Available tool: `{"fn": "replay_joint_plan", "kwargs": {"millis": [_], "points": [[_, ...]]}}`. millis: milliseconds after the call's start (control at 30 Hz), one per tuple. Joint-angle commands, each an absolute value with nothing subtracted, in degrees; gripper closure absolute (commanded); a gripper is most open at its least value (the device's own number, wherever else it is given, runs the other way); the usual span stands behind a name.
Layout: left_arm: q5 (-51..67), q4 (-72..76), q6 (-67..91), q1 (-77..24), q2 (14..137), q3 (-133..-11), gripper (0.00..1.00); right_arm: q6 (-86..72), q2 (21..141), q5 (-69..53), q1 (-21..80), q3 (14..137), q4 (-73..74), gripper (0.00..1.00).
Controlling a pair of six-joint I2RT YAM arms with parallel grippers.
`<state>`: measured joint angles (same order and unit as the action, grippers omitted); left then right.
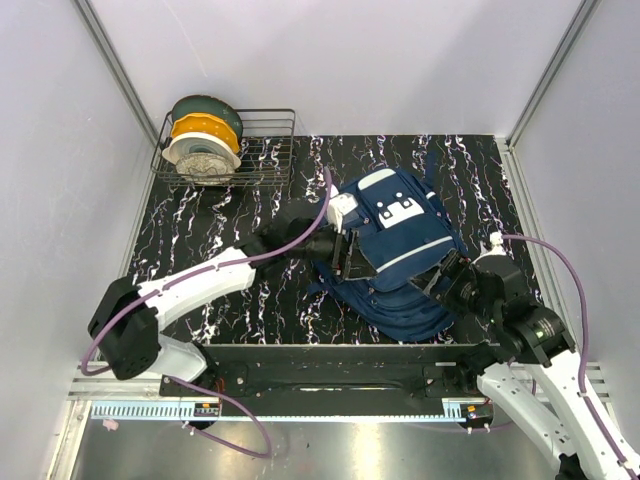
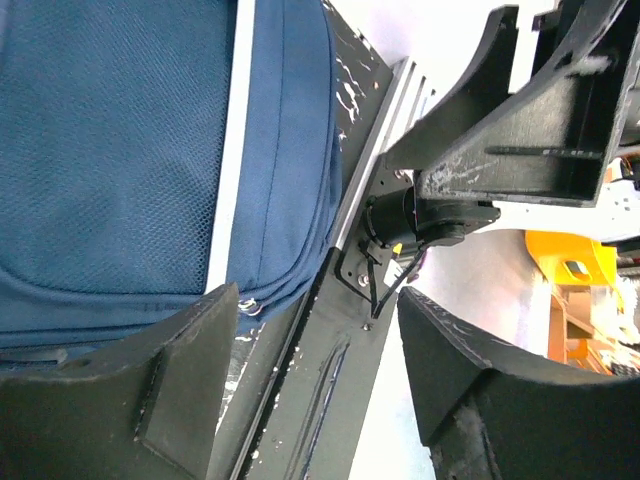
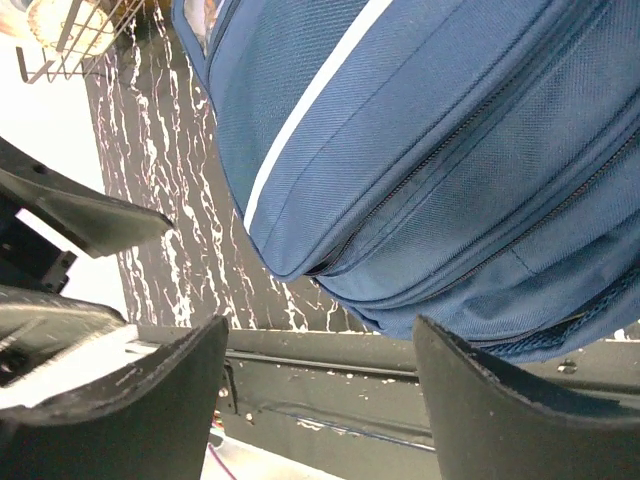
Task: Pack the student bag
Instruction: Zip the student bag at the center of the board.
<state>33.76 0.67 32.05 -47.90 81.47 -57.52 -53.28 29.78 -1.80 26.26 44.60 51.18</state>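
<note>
The student bag [image 1: 400,250], navy blue with a white stripe and white patches, lies flat on the black marbled table, right of centre. My left gripper [image 1: 340,247] is at its left edge. In the left wrist view that gripper [image 2: 318,300] is open, nothing between its fingers [image 2: 150,390], and the bag [image 2: 120,150] is up and to the left of them. My right gripper [image 1: 447,275] is at the bag's lower right side. It [image 3: 320,330] is also open and empty, with the bag's zipped seams [image 3: 450,150] just above its fingers [image 3: 510,400].
A wire rack [image 1: 265,150] holding plates and bowls stands at the back left corner. A dark metal rail [image 1: 320,360] runs along the near table edge below the bag. White walls enclose the table on three sides.
</note>
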Motion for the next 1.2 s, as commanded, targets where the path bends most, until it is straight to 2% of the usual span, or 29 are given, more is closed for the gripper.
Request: {"fn": "replay_joint_plan", "kwargs": {"millis": [0, 167, 333, 600, 733, 800, 933, 1033, 1167], "points": [[28.7, -1.5, 30.5, -45.0, 77.8, -56.7, 0.31, -47.4, 29.0, -4.9, 26.5, 47.2, 52.9, 0.23], [30.6, 2.8, 36.1, -38.8, 78.6, -52.0, 0.32, -47.7, 29.0, -5.4, 26.6, 47.1, 52.2, 0.27], [33.8, 8.5, 40.1, -38.6, 83.9, -52.2, 0.34, -47.9, 33.9, -4.6, 29.0, 45.1, 46.7, 0.28], [36.7, 19.7, 45.9, -38.8, 87.7, -50.3, 0.33, -54.7, 47.1, 16.6, 51.1, 48.8, 44.5, 0.23], [36.7, 22.3, 47.0, -39.0, 90.2, -50.5, 0.34, -60.7, 50.4, 23.6, 58.3, 48.3, 42.0, 0.26], [37.1, 24.3, 48.2, -39.0, 91.7, -50.9, 0.37, -63.1, 53.2, 29.0, 62.6, 47.6, 40.8, 0.25], [37.1, 25.4, 48.7, -39.0, 92.7, -51.3, 0.42, -67.7, 58.0, 34.6, 66.4, 48.0, 40.3, 0.26], [37.8, 26.4, 49.1, -39.0, 93.4, -51.3, 0.45, -67.6, 61.2, 36.0, 66.5, 48.2, 37.9, 0.30], [37.9, 26.2, 49.1, -39.1, 92.9, -51.2, 0.45, -71.8, 64.8, 41.0, 66.5, 49.7, 43.8, 0.37]]}}
